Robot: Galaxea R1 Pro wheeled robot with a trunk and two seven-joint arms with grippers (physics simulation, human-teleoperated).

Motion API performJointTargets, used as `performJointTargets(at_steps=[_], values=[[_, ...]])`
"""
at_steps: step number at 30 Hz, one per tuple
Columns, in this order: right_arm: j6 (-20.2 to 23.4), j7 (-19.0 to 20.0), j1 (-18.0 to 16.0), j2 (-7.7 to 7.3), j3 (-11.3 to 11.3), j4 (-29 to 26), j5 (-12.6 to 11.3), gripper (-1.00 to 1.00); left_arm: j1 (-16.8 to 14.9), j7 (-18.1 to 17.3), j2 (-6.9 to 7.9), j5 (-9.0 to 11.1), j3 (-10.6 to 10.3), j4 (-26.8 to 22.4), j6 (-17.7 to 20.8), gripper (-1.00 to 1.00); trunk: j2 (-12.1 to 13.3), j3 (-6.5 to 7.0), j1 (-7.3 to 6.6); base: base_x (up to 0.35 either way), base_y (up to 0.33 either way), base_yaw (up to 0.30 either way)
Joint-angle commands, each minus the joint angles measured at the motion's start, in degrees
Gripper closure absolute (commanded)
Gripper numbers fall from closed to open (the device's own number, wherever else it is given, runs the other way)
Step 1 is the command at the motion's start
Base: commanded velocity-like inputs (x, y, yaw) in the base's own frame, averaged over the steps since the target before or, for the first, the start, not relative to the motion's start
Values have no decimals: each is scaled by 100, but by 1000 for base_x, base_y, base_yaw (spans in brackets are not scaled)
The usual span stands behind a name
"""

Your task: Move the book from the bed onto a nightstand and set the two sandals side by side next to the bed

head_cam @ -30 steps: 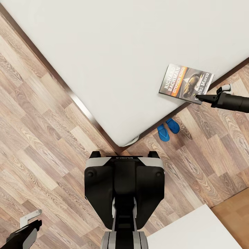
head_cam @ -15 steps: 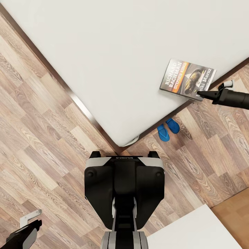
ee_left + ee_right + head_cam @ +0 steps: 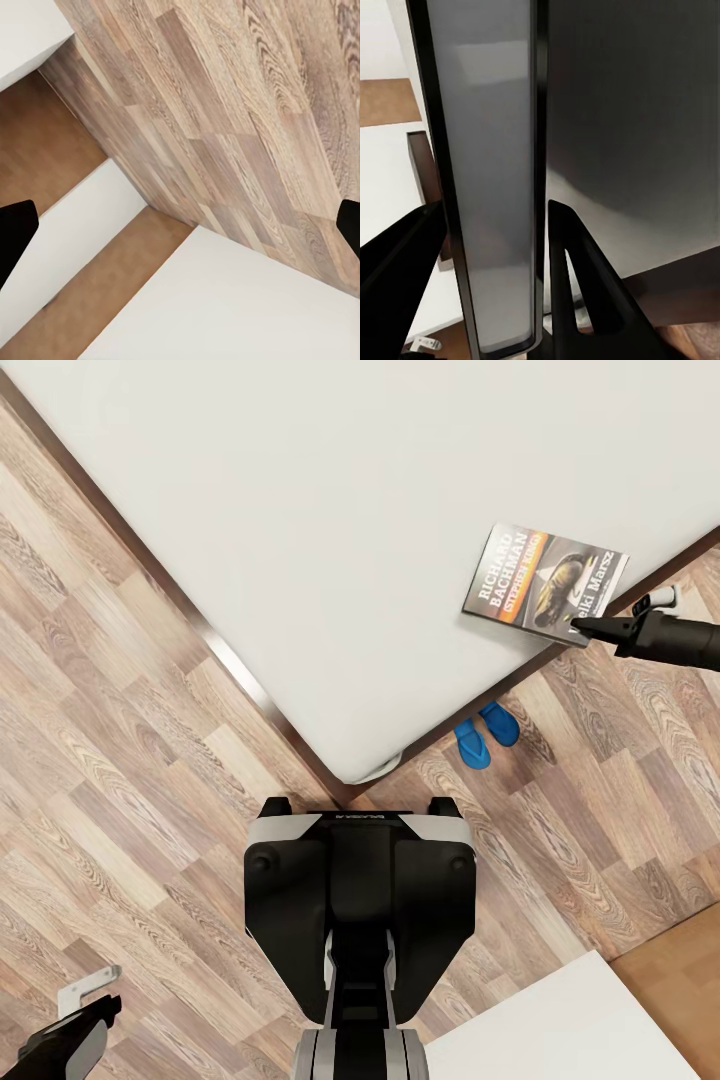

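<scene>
Right gripper (image 3: 582,628) clamped on the near corner of the book (image 3: 545,588); in the right wrist view the fingers (image 3: 585,285) sit either side of the book's thin edge (image 3: 487,187). Book is held just above the bed (image 3: 350,510) by its edge, corner overhanging. Left gripper (image 3: 85,1000) low at the robot's left over the floor (image 3: 120,760), fingers wide apart, holding nothing. Both sandals (image 3: 486,732) side by side on the floor, just beside the bed corner. Bed frame mostly cut off.

You see brown wood-grain plank flooring (image 3: 120,740) all around; a flat white furniture top (image 3: 560,1025) sits near your base.
</scene>
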Motion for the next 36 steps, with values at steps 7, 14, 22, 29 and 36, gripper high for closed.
performJointTargets(at_steps=[7, 14, 22, 29, 36], values=[[108, 35, -5, -10, 139, 1, 44, 100, 6, 16, -1, 46, -8, -14, 25, -100, -9, -5, 4, 0, 0, 0], [201, 35, -1, -8, 487, -5, 45, 100, 10, 15, -2, 51, -2, -42, 15, -100, -9, -5, 4, 0, 0, 0], [290, 35, -1, 13, 543, -5, 45, 100, 11, 15, 4, 62, -1, -62, 14, -100, -9, -5, 4, 0, 0, 0], [345, 35, -12, 26, 539, -13, 46, 100, 11, 21, 5, 70, 5, -69, 18, -100, -9, -5, 4, 0, 0, 0], [431, 35, -20, 27, 527, -15, 43, 100, 11, 8, 6, 72, 7, -67, 43, -100, -9, -5, 4, 0, 0, 0]])
